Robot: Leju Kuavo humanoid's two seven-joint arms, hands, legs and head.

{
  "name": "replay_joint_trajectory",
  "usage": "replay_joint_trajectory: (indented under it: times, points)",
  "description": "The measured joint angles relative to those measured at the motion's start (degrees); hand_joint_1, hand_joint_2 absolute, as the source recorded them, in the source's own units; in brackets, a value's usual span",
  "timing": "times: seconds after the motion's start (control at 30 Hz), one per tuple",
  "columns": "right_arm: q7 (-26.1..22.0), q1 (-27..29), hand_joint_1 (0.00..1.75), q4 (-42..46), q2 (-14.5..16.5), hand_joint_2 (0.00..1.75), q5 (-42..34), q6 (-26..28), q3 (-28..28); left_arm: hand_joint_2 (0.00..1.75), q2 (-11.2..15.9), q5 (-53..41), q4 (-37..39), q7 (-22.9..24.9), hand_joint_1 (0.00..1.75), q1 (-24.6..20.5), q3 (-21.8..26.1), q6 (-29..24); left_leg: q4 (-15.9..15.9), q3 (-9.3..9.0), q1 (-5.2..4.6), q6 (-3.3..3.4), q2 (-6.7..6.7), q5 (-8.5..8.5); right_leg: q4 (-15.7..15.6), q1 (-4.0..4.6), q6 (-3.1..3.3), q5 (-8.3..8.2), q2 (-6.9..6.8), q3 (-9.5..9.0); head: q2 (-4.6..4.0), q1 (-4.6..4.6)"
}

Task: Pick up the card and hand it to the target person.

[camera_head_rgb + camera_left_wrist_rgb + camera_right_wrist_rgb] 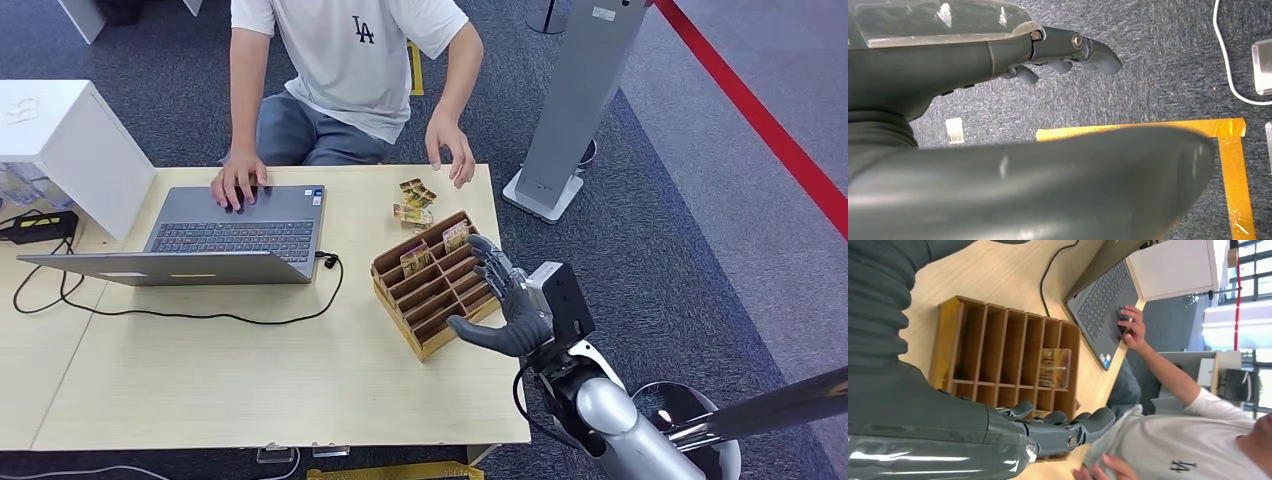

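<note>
A wooden slotted box stands on the table's right side, with one gold-patterned card and another card upright in its far slots. In the right wrist view the box holds a card in a far slot. My right hand hovers at the box's right edge, fingers spread and empty. A few loose cards lie beyond the box. The person sits behind the table, one hand above its far edge. My left hand hangs over the carpet, holding nothing.
An open laptop sits left of the box with the person's other hand on it; its black cable loops across the table. A white box stands at the far left. A grey stand rises at the right.
</note>
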State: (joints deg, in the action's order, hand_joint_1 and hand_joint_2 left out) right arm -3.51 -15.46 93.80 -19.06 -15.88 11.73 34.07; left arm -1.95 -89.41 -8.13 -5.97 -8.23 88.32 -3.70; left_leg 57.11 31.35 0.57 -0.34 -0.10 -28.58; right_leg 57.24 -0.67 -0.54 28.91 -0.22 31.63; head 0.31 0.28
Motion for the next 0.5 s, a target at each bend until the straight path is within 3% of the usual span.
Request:
replay_joint_trajectory:
  times: [0.5]
  points:
    - [0.9,2.4,0.00,-3.1,-0.7,1.75,0.4,2.6,-2.8,0.00,0.0,-0.1,0.0,0.2,0.00,0.0,0.0,-0.5,0.0,-0.02,0.00,0.00,0.01,0.00,0.0,0.00,0.00,0.00,0.01,0.00,0.00,-0.01]
